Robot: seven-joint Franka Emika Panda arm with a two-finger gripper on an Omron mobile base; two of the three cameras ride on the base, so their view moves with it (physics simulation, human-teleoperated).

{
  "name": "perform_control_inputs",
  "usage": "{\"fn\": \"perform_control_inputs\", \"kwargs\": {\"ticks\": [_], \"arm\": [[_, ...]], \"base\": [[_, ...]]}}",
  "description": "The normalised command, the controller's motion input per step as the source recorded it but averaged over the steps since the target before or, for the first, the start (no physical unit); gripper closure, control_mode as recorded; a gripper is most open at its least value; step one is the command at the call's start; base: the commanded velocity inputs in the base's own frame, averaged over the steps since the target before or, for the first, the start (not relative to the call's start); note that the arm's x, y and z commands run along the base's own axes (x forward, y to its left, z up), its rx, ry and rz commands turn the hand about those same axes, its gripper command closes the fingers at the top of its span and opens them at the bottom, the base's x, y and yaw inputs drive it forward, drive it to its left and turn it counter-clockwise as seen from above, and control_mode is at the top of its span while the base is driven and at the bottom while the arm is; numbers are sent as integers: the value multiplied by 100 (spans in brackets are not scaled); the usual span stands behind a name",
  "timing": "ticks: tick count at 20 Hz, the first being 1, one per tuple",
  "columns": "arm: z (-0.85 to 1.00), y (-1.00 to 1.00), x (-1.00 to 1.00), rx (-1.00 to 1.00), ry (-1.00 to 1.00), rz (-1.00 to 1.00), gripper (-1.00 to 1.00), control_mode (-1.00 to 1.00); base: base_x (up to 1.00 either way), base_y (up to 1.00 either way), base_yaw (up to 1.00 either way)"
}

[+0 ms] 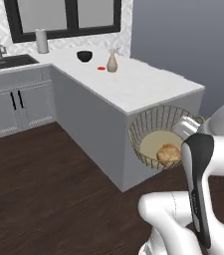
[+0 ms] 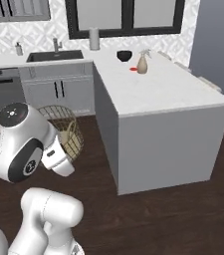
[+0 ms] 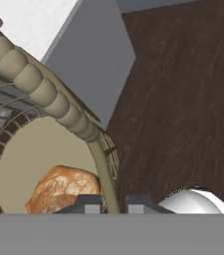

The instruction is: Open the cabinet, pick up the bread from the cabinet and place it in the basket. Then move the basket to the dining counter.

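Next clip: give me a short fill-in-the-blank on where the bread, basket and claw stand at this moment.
1. The bread lies inside the ____.
2. The claw is shut on the basket's ____.
3. The basket hangs in the air beside the end of the dining counter, above the dark wooden ____.
4. On the dining counter, next to the small red thing, stands a tan ____ bottle.

Missing words: basket; rim; floor; spray
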Motion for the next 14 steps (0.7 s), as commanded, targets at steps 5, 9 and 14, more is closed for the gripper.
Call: {"fn": "perform_control_inputs", "kwargs": {"ticks": [5,9,14], "arm": [[0,0,0,0,0,0,100,100],[0,0,0,0,0,0,100,100],[0,0,0,0,0,0,100,100]], "base": [[100,-64,36],[100,-90,36],[100,-85,47]]}}
